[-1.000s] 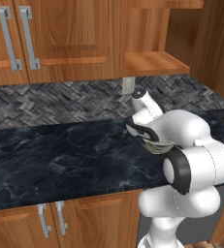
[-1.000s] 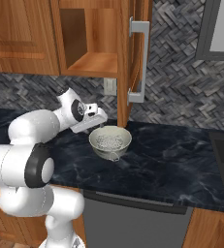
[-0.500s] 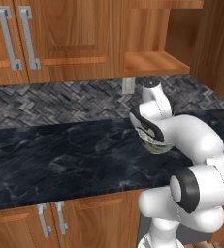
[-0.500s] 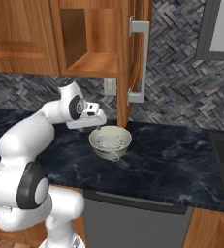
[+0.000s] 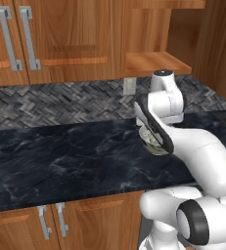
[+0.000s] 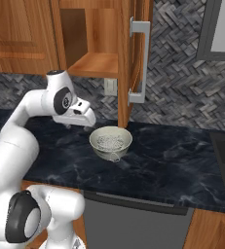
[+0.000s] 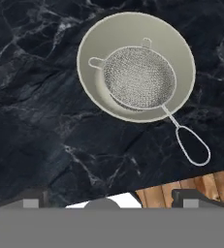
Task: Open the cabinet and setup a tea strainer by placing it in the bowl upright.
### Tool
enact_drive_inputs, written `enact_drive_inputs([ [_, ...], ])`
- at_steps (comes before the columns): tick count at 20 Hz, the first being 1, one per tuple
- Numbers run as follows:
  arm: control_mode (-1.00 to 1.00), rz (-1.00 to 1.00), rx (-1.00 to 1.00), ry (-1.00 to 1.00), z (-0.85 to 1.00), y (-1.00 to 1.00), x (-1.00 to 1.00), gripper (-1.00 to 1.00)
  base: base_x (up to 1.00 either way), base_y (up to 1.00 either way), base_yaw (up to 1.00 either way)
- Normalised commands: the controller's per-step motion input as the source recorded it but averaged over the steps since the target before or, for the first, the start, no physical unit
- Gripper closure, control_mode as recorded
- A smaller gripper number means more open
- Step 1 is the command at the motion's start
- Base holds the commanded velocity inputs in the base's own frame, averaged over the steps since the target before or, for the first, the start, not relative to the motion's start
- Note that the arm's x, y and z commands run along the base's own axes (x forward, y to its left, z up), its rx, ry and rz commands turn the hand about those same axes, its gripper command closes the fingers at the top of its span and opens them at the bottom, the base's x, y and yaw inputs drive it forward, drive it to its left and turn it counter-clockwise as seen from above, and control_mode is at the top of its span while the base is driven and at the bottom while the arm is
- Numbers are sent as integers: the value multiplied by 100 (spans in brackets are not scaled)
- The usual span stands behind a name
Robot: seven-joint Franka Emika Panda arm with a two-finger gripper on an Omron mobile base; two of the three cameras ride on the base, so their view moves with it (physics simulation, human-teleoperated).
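Strainer check: we are seeing the tea strainer [image 7: 139, 77] sitting mesh-up inside the bowl [image 7: 181, 51] on the black counter [image 7: 31, 121], handle loop overhanging the rim. Gripper [image 7: 108, 196] is hovering above, jaws spread wide, holding nothing. Cabinet [image 6: 133, 58] door is standing open.

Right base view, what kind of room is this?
A kitchen, rendered: wood cabinet open above a dark marble counter, herringbone tile backsplash, and a bowl holding a tea strainer.

Cabinet [image 6: 133, 53] door open, mesh tea strainer [image 7: 139, 77] seemingly upright in cream bowl [image 7: 94, 53]
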Motion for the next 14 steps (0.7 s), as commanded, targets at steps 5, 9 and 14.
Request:
enact_drive_inputs([
  [5,-100,-1,8,3,33,0,-50,-100,0,0,0],
  [9,-100,0,7,0,9,0,-62,-100,0,0,0],
  [14,-100,1,2,-7,2,0,-54,-100,0,0,0],
])
